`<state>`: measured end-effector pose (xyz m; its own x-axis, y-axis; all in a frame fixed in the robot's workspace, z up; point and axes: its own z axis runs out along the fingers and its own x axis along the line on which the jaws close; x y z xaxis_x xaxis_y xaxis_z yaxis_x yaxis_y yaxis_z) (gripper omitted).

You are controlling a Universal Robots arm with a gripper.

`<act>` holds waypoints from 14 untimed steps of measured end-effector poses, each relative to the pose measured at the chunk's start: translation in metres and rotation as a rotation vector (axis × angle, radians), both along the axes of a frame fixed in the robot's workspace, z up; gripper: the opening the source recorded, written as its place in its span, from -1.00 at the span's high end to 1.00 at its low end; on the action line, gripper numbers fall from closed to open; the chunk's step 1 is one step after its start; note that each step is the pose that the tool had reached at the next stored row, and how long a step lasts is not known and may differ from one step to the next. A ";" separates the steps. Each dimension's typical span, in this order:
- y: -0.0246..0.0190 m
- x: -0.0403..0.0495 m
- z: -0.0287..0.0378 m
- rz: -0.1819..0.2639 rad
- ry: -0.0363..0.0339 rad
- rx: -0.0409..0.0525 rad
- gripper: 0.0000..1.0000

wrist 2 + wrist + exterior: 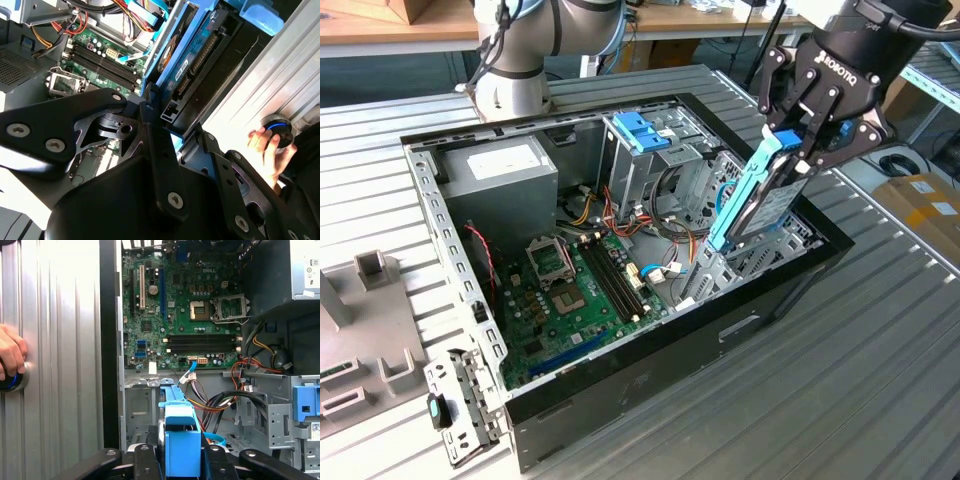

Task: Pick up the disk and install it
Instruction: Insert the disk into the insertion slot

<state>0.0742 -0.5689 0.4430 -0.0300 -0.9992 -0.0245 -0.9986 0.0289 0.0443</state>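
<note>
The disk, a dark flat drive with blue plastic rails, stands tilted on edge over the open computer case, at the exterior view's right. My gripper is shut on its upper end. The disk's lower end reaches down to the metal bay at that side of the case. In the second wrist view the disk runs away from the fingers, with its circuit board and connector showing. In the first wrist view its blue rail sits between the fingers.
Inside the case lie the green motherboard, a grey power-supply box, a drive cage with a blue handle and loose cables. A person's hand rests on a round knob on the ribbed table beside the case.
</note>
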 end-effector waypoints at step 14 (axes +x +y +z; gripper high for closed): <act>0.0000 0.0000 -0.0081 0.000 0.0000 -0.0053 0.26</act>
